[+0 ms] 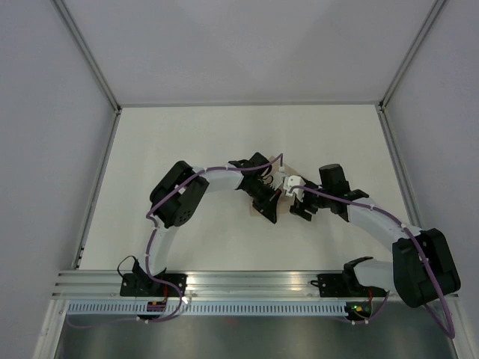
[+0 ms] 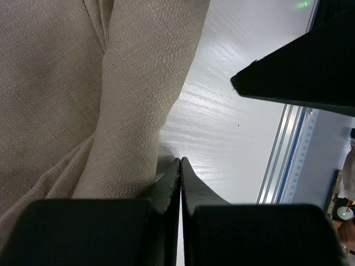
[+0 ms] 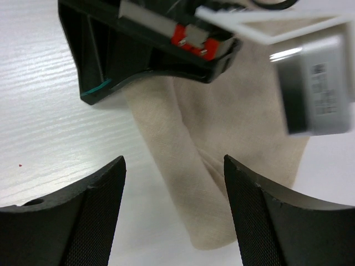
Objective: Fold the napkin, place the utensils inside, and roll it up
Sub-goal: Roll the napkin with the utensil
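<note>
Near edge: both arm bases sit on the aluminium rail (image 1: 247, 280). The arms curve inward and the two wrists meet mid-table, heads almost touching.

Left gripper (image 2: 180, 163): jaws together, pads meet along a thin seam with no cloth visible between them. The napkin (image 2: 138, 111) is just left of the tips, and its rolled fold lies against the outer side of the left finger (image 2: 161, 191). It runs away ahead of the gripper, with looser layers further left. Bare white table (image 2: 233, 122) is right of the tips. One dark finger of the other arm hangs ahead and to the right, above the surface.

Right gripper (image 3: 173, 160): jaws wide apart, not clamped on anything. The napkin's rolled part runs between the two fingers (image 3: 89, 216), roughly centred in the gap. Its rounded end sits back near the finger roots and the wider body spreads ahead of the tips. Cannot tell whether either pad touches the cloth. Directly ahead, the left arm's black head with a red connector (image 3: 191, 41) sits over the far part of the napkin. A white bracket and grey block (image 3: 310, 83) are ahead to the right.

From above, the napkin is almost entirely under the two heads, only slivers of tan showing. Plain tabletop beyond, then the enclosure walls.
</note>
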